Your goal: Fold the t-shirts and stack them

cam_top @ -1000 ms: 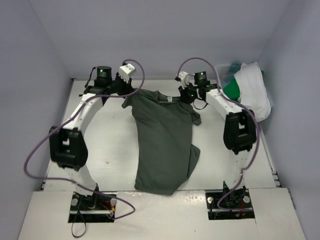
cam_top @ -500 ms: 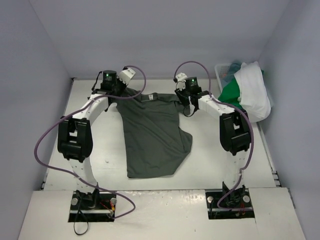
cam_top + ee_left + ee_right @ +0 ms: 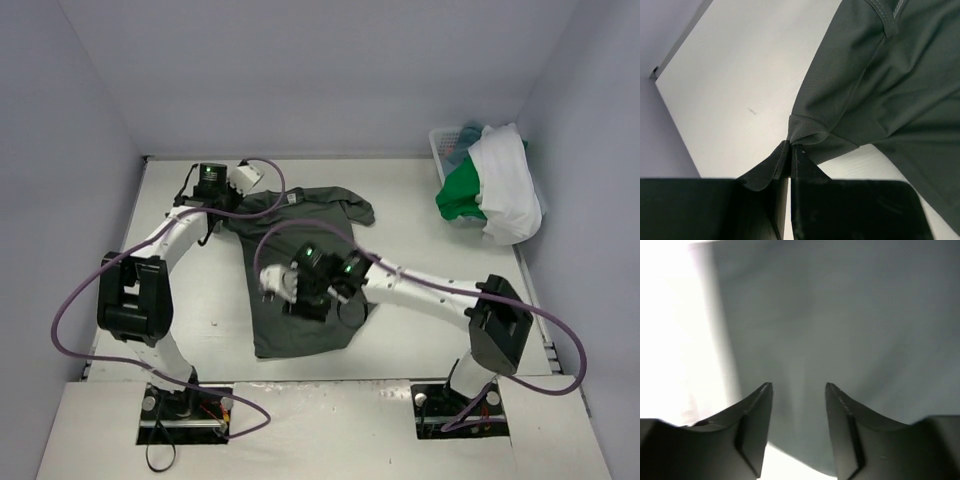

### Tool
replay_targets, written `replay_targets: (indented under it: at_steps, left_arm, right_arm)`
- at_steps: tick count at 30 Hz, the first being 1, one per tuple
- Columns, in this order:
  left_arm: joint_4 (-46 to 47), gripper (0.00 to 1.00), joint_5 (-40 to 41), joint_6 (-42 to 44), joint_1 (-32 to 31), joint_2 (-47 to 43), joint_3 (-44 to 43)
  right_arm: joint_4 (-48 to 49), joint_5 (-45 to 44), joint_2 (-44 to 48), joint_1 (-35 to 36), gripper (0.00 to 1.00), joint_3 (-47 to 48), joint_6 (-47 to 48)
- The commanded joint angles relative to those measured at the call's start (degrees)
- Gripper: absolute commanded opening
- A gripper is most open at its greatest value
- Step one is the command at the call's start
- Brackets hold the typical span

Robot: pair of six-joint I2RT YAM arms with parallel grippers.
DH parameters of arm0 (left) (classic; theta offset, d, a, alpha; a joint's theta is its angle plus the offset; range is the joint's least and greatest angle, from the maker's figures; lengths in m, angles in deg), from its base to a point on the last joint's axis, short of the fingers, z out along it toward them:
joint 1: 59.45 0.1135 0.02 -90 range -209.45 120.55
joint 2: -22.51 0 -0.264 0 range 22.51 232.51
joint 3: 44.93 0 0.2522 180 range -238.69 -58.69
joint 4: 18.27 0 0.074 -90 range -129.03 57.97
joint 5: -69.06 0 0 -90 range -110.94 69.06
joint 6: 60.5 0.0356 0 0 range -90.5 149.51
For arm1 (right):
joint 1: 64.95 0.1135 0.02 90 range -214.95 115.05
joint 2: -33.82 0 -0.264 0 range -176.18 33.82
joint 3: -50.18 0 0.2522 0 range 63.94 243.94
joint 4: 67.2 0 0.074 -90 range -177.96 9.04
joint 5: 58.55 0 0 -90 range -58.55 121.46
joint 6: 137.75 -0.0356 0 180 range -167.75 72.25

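A dark grey-green t-shirt (image 3: pixel 300 250) lies spread on the table's middle, collar toward the far wall. My left gripper (image 3: pixel 225 208) is at its far left corner. In the left wrist view the left gripper (image 3: pixel 791 146) is shut on a bunched fold of the t-shirt (image 3: pixel 880 90) at the sleeve edge. My right gripper (image 3: pixel 303 303) hovers over the near half of the shirt. In the right wrist view the right gripper (image 3: pixel 799 390) stands open with only the t-shirt (image 3: pixel 840 315) cloth below it. White (image 3: pixel 505 190), bright green (image 3: pixel 460 192) and teal (image 3: pixel 462 140) t-shirts are heaped at the far right.
A white lattice basket (image 3: pixel 440 140) under the heap stands against the right wall at the back. The right arm's forearm and elbow (image 3: pixel 500 320) stretch across the near right of the table. Purple cables (image 3: pixel 70 300) loop off both arms. Walls close in on three sides.
The right gripper let go of the shirt's far right shoulder, opened, and swung forward and left over the shirt's near half. The shirt has settled flatter. The left gripper keeps its hold.
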State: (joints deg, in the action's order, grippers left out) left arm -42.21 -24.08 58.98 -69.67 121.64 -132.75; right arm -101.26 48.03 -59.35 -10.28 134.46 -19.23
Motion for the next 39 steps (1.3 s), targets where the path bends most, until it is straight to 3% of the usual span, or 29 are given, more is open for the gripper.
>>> replay_targets:
  at_steps: [1,5,16,23,32,39]
  left_arm:
    - [0.9,0.00,2.2,1.4,1.8,-5.5,-0.1]
    - [0.6,0.00,1.9,1.2,4.5,-5.2,0.0]
    - [-0.7,0.00,0.6,2.0,8.5,-4.6,0.5]
    - [-4.1,0.00,-0.8,3.0,12.2,-6.8,1.2]
    - [-10.7,0.00,-3.5,4.9,14.9,-10.4,3.5]
    - [-19.9,0.00,-12.1,-1.8,14.6,-14.1,2.5]
  right_arm:
    - [-5.9,3.8,1.3,6.7,0.42,-3.6,1.1]
    - [-5.4,8.5,-2.5,8.1,0.20,-4.8,1.3]
    - [0.7,6.5,-11.7,5.4,0.17,-3.2,3.7]
    - [0.9,4.1,-15.6,3.7,0.15,-7.0,6.4]
    - [-2.8,-3.7,-12.2,-9.5,0.13,-12.8,13.1]
    - [-4.1,-7.1,-10.0,-22.8,0.14,-13.7,19.1]
